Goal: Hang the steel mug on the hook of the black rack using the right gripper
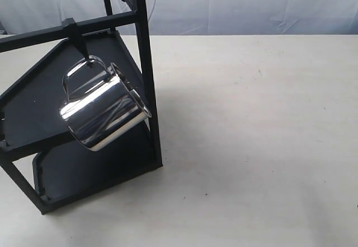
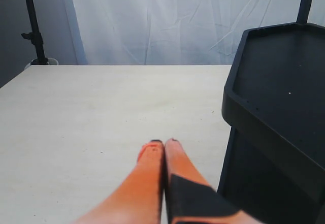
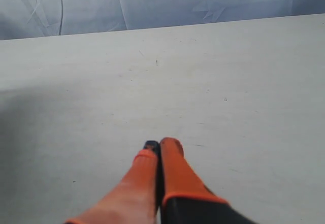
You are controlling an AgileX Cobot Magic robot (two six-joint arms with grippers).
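Observation:
The steel mug (image 1: 104, 111) hangs tilted by its looped handle (image 1: 84, 72) from the hook (image 1: 81, 50) under the black rack's (image 1: 146, 68) upper crossbar, in the exterior view. No gripper touches it, and neither arm shows in that view. My right gripper (image 3: 162, 145) is shut with nothing between its orange fingers, over bare table, with no mug or rack in its view. My left gripper (image 2: 163, 144) is shut too, empty, close beside the black rack's shelf (image 2: 274, 92).
The pale table (image 1: 257, 135) spreads to the right of the rack. A white cloth backdrop (image 1: 235, 3) closes the far side. A dark stand (image 2: 33, 28) rises at the table's far corner in the left wrist view.

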